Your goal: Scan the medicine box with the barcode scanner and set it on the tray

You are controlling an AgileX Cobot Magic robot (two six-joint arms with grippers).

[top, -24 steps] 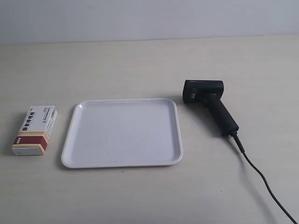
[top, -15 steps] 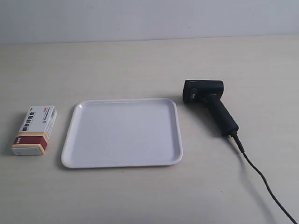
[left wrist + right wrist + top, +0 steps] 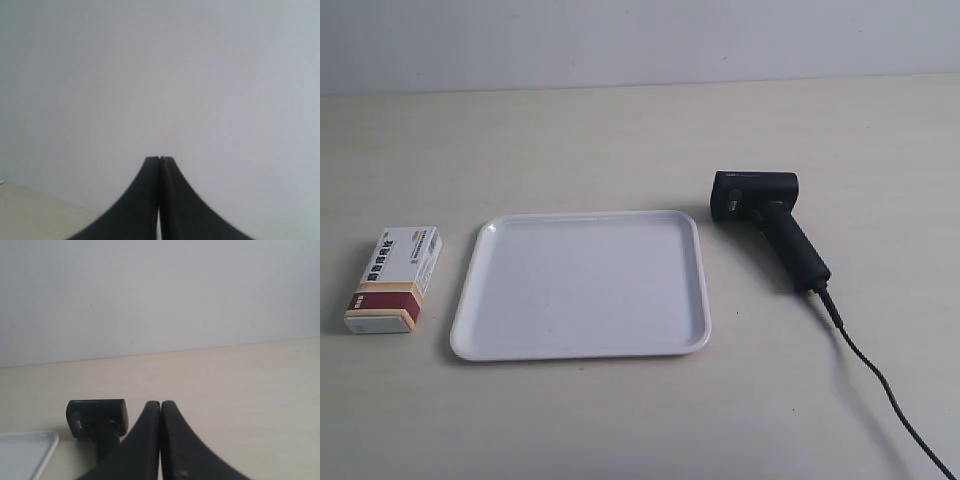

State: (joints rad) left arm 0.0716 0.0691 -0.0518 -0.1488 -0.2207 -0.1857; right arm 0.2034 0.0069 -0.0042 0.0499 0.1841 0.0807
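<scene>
The white medicine box [image 3: 394,279] with its dark red and tan band lies flat at the exterior view's left. Beside it sits the flat white tray [image 3: 470,300], with nothing on it. The black barcode scanner [image 3: 770,225] lies on its side to the tray's right, its cable [image 3: 880,385] trailing to the lower right corner. No arm shows in the exterior view. My left gripper [image 3: 159,159] is shut on nothing and faces a blank wall. My right gripper [image 3: 160,403] is shut on nothing, with the barcode scanner [image 3: 96,417] and a corner of the tray [image 3: 47,437] beyond it.
Everything rests on a pale wooden table [image 3: 620,140] that meets a plain grey-white wall [image 3: 640,40] at the back. A strip of the table [image 3: 30,210] shows in the left wrist view.
</scene>
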